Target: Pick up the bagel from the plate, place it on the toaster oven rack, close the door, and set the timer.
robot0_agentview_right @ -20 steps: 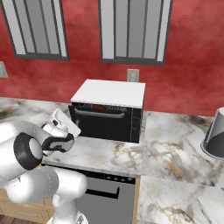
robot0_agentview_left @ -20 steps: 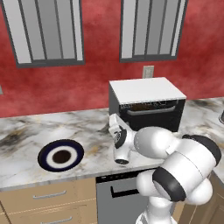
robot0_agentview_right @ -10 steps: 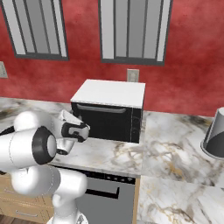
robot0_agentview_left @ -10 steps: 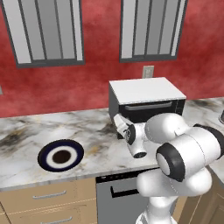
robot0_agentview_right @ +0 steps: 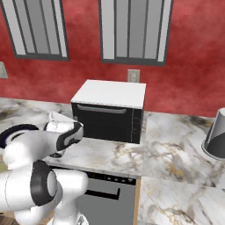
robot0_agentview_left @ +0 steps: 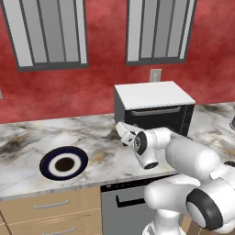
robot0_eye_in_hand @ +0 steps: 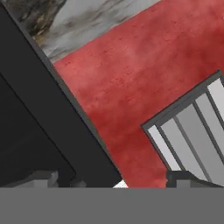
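1. Bagel: my guess is it sits on the rack inside the toaster oven, behind the shut door. Cavity hidden, so I cannot confirm.
2. Left base view: plate lies near-left on the table, well apart from the oven, carrying nothing but its flat brown mark. Oven stands far-right against the red wall. Its door is upright and flush, with the grey bar handle across the top.
3. Left base view: gripper hangs just beside the oven's left near corner, above the table, pointing back toward the wall. It holds nothing.
4. Right base view: same oven, with the door closed and the handle showing. Gripper is left of the oven, near its left side. Touching or not, I cannot tell.
5. Hand view: rolled picture. Gripper has its jaws spread wide, tips far apart, nothing between them. The oven's black side is at left, with wall, a window and a strip of table beyond.
6. Handling judgement: bagel looks light, puffy and soft. It squashes if pinched hard, is not slippery or fragile, and is best taken across its outer sides.
7. Step judged: pick, place and door look done, timer left. Timer control too small to make out.
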Controlling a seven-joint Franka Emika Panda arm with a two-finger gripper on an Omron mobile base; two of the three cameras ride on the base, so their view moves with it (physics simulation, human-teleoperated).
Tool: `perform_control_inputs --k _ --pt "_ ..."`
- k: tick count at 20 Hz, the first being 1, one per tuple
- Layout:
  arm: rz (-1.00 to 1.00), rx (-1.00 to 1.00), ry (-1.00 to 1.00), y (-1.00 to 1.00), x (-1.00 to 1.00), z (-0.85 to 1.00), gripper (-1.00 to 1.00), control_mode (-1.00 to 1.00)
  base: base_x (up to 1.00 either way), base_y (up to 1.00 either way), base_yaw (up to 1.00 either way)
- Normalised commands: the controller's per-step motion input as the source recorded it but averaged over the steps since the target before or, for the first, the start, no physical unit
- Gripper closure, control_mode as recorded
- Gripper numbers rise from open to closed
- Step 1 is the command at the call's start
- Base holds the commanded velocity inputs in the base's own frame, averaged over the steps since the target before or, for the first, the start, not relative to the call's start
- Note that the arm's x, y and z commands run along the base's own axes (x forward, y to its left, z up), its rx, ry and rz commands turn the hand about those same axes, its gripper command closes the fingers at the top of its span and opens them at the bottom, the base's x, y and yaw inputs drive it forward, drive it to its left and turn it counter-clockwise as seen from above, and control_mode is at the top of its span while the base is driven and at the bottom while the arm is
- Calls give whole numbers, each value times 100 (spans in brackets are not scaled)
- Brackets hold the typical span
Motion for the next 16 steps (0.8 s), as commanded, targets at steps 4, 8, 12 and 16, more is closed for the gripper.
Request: perform_control_inputs --k 4,8,12,16 --pt "16 -16 11 12 -46 97 -100 -100 0 0 0" --pt "14 -8 16 6 -64 100 -100 -100 0 0 0" --pt "12 1 17 3 -70 100 -100 -100 0 0 0" --pt "2 17 22 9 -51 96 -100 -100 0 0 0"
